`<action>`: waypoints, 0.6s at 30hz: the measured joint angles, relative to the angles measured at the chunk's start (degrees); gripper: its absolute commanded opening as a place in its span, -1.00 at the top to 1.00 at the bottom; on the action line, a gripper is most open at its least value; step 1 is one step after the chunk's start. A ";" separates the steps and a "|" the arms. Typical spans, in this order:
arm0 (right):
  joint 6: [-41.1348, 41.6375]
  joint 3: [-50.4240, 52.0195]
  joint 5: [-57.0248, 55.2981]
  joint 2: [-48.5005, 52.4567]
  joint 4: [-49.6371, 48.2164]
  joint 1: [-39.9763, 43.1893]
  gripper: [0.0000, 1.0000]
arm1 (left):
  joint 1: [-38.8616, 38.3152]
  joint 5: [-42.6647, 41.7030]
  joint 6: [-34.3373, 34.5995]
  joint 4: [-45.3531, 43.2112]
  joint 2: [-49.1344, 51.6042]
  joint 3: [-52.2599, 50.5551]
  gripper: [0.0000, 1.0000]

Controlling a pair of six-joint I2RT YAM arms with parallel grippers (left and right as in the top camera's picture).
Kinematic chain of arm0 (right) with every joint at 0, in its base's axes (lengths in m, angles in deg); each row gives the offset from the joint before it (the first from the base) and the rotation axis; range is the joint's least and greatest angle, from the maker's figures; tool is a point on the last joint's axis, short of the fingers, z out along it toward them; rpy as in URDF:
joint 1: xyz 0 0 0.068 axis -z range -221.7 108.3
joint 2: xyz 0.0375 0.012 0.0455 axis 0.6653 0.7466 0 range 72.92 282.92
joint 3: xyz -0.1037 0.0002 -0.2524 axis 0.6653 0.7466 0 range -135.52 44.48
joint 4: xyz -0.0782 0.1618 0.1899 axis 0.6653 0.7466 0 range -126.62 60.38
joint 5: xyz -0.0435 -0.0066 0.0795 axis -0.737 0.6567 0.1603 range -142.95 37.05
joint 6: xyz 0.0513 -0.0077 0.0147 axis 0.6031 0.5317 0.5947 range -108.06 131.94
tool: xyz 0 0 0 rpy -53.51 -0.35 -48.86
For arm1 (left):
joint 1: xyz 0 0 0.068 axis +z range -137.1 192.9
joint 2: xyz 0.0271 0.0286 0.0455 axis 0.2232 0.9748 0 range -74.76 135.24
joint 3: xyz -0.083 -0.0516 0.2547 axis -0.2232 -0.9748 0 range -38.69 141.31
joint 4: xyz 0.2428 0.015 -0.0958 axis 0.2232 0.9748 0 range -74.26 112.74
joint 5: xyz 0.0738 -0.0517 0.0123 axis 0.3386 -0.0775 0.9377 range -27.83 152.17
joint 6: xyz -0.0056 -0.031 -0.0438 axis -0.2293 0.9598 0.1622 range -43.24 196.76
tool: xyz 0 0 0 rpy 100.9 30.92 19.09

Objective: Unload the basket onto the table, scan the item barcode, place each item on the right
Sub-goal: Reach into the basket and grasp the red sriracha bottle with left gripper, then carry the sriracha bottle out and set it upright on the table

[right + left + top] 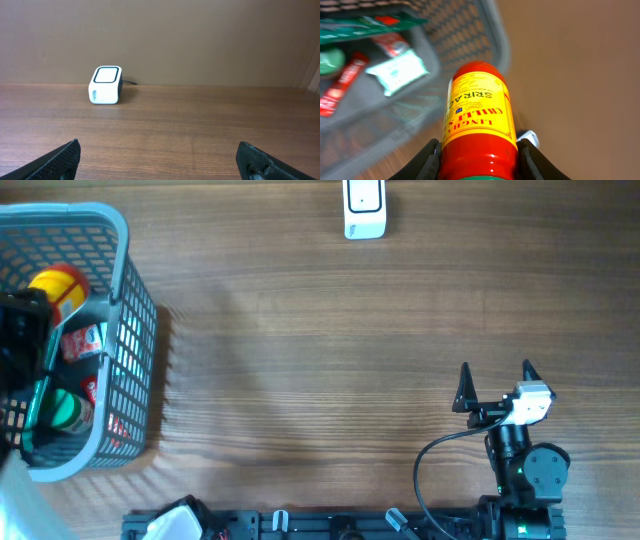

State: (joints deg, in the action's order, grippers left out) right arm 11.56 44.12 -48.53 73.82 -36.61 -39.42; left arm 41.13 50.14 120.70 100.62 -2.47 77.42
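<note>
A red sriracha bottle [477, 120] with a yellow label and green cap is clamped between the black fingers of my left gripper [479, 162], which is shut on it above the grey basket [492, 35]. From overhead the bottle [60, 288] shows inside the basket's [135, 330] outline at the far left, with the left arm dark beside it. The white barcode scanner [364, 210] stands at the table's far edge, and also shows as a small white box [105, 85] in the right wrist view. My right gripper [495, 383] stands open near the front right, nothing between its fingers [62, 157].
The basket holds several other items: a green packet [370, 22], a white wipes pack [397, 72], red sachets [345, 82] and a green-lidded jar [68, 410]. A black cable [435, 470] loops by the right arm's base.
</note>
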 measured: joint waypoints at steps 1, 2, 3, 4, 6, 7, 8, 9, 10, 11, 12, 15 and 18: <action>0.00 0.00 0.00 0.00 0.00 0.00 -0.99 | -1.92 -0.04 0.59 -0.31 -1.05 0.13 0.53; 0.00 0.00 0.00 0.00 0.00 0.00 -0.99 | -3.63 -0.28 0.98 -0.46 -1.73 0.17 0.53; 0.00 0.00 0.00 0.00 0.00 0.00 -0.99 | -6.27 -0.33 1.44 -0.50 -2.21 0.22 0.53; 0.00 0.00 0.00 0.00 0.00 0.00 -0.99 | -8.50 -0.44 1.73 -0.59 -2.27 0.22 0.53; 0.00 0.00 0.00 0.00 0.00 0.00 -0.99 | -13.46 -0.68 2.12 -0.94 -2.01 0.22 0.53; 0.00 0.00 0.00 0.00 0.00 0.00 -0.99 | -16.98 -0.33 2.29 -0.96 -1.11 0.22 0.53; 0.00 0.00 0.00 0.00 0.00 0.00 -1.00 | -18.78 0.11 2.32 -0.92 -0.42 0.22 0.53; 0.00 0.00 0.00 0.00 0.02 0.00 -0.99 | -20.76 0.52 2.32 -0.87 0.33 0.20 0.53; 0.00 0.00 0.00 0.00 0.02 0.00 -1.00 | -23.45 1.73 2.49 -0.72 1.36 0.20 0.53; 0.00 0.00 0.00 0.00 0.00 0.00 -0.99 | -26.49 2.75 2.49 -0.48 2.56 0.22 0.53; 0.00 0.00 0.00 0.00 0.00 0.00 -0.99 | -29.22 3.67 2.51 -0.20 3.87 0.20 0.53; 0.00 0.00 0.00 0.00 0.00 0.00 -1.00 | -37.57 7.87 2.51 0.37 8.00 0.20 0.52; 0.00 0.00 0.00 0.00 0.00 0.00 -0.99 | -45.18 11.93 2.51 0.68 13.16 0.20 0.52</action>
State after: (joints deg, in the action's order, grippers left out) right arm 11.56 44.12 -48.53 73.82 -36.61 -39.42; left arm -4.05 62.07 123.21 101.30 10.69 77.62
